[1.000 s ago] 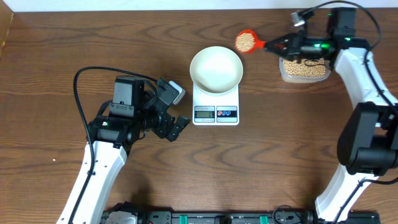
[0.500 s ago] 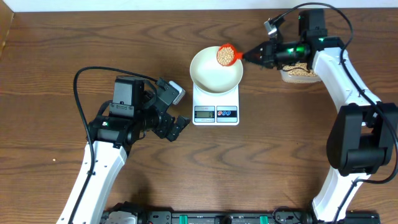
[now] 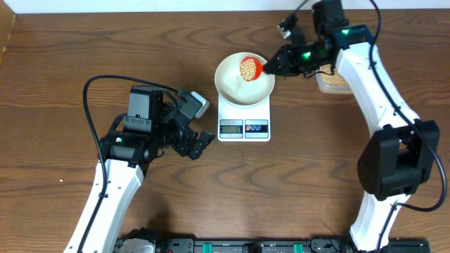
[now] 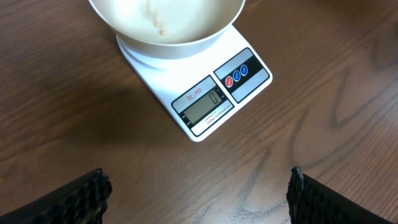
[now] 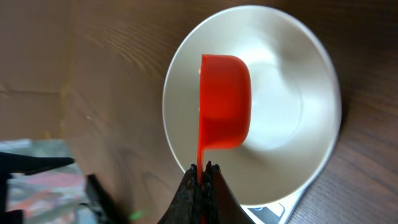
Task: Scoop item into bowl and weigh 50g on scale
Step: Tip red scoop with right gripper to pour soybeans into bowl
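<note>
A: Swung the red scoop (image 3: pixel 249 68) from out by the tub (image 3: pixel 337 81) to over the bowl (image 3: pixel 232 90) within the last second. No change on the left side.

B: Risks, near to far?

A: Nearest, left tool (image 3: pixel 202 124): spread wide, holding nothing, close to the scale (image 3: pixel 244 128) on the tabletop (image 3: pixel 316 176). Could bump it and skew the reading if driven forward. Farther, right tool (image 3: pixel 271 67): clamped on the scoop handle, beans (image 3: pixel 247 69) heaped above the bowl, inside the rim. Tipped fast, likely to bounce some out or overshoot the target weight.

B: View differences?

A: Left wrist only: display (image 4: pixel 208 102) reading zero, one bean inside the bowl. Right wrist only: scoop's underside, no beans visible. Overhead only: the load itself, plus stock in the tub.
</note>
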You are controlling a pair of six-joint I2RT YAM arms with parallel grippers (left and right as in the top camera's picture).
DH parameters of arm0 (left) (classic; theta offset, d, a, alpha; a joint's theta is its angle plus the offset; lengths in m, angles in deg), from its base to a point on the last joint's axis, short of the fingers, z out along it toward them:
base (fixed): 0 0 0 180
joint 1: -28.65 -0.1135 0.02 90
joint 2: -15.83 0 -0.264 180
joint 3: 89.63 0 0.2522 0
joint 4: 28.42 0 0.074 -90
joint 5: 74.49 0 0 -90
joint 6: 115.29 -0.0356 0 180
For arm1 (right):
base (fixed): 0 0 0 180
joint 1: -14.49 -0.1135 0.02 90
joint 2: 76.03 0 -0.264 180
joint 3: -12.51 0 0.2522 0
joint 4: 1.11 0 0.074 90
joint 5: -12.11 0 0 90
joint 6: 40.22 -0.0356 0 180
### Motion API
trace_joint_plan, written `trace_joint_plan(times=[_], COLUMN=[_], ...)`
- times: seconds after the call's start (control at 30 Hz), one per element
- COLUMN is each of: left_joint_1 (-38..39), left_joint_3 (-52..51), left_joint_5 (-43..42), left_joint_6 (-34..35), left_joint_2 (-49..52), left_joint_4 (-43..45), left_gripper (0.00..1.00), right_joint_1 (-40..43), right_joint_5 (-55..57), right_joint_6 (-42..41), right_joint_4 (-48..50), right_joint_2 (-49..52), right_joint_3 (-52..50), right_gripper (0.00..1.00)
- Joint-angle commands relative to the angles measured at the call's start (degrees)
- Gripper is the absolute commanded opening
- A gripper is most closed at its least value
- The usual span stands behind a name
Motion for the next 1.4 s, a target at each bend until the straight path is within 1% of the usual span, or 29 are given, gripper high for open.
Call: trace_joint_plan(times=[0.0,0.23,0.5,0.77,1.2,1.37], left_joint_1=[0.2,0.2,0.2,0.2,0.2,0.2], left_joint_3=[-0.2,-0.2,-0.2,-0.2,-0.2,-0.2], left_joint_5=[0.3,0.3,0.3,0.3,0.3,0.3], left_joint_6=[-0.5,-0.5,-0.5,-0.5,-0.5,-0.5], left_joint_2=[0.2,0.2,0.2,0.2,0.2,0.2], left_joint_4=[0.0,0.0,0.0,0.0,0.0,0.0], left_gripper=[0.93,0.93,0.93,0.93,0.93,0.93], right_joint_1=[-1.9,-5.5,-8.2,-11.2,-14.9,-15.0], right_joint_5=[6.2,15.1,22.6,33.8,41.7,41.9], right_joint_6=[3.4,5.0,8.0,9.3,12.5,12.9], right_joint_4=[-0.9,-1.4,-1.5,-1.6,-2.3,-2.6], right_joint_2=[0.1,0.1,-0.3,-1.6,-3.0,-3.8], right_joint_3=[1.1,1.1,1.2,3.1,5.5,7.4], right_gripper=[0.01,0.01,0.01,0.01,0.01,0.01])
